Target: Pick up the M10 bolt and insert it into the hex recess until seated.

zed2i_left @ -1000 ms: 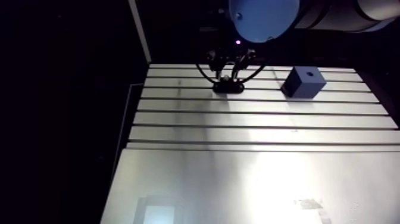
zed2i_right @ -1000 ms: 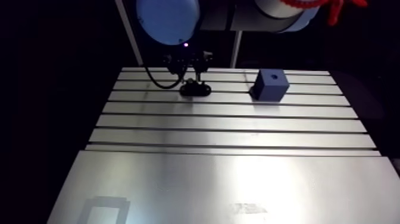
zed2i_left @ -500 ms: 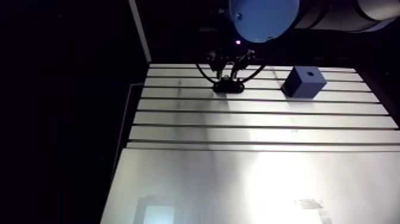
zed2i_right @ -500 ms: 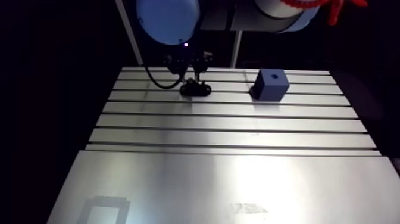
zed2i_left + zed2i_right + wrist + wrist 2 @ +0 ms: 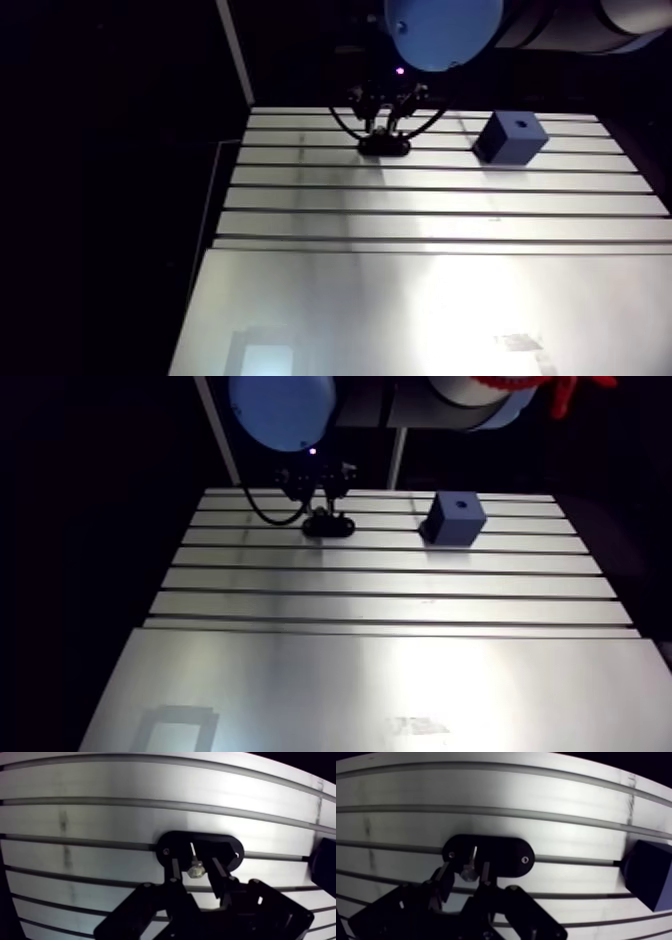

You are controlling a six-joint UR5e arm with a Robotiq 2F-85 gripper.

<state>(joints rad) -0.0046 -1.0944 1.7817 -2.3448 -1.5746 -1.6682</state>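
1. Closing in narrowly, the gripper [image 5: 196, 872] is holding its two fingers [image 5: 174, 869] drawn almost together. They are standing around the silvery head of the M10 bolt [image 5: 195, 870] with a gap on either side (the pads themselves are showing dark in the wrist view).
2. The bolt is sitting between the fingertips, over a black oval holder plate [image 5: 227, 847]. The plate is lying flat on the slotted table [image 5: 100, 822] directly under the tool. A thin bright streak, possibly the shank, is running ahead of the head across the plate.
3. A dark blue block [image 5: 648, 872] is standing well off to one side of the gripper, apart from the plate. It is showing a small dark hole [image 5: 520, 124] in its top face; whether that hole is hexagonal cannot be told.
4. Only bare table slats are lying between the tool and the block.
5. Compared with the earlier frames, the gripper, plate and block are all staying where they were.
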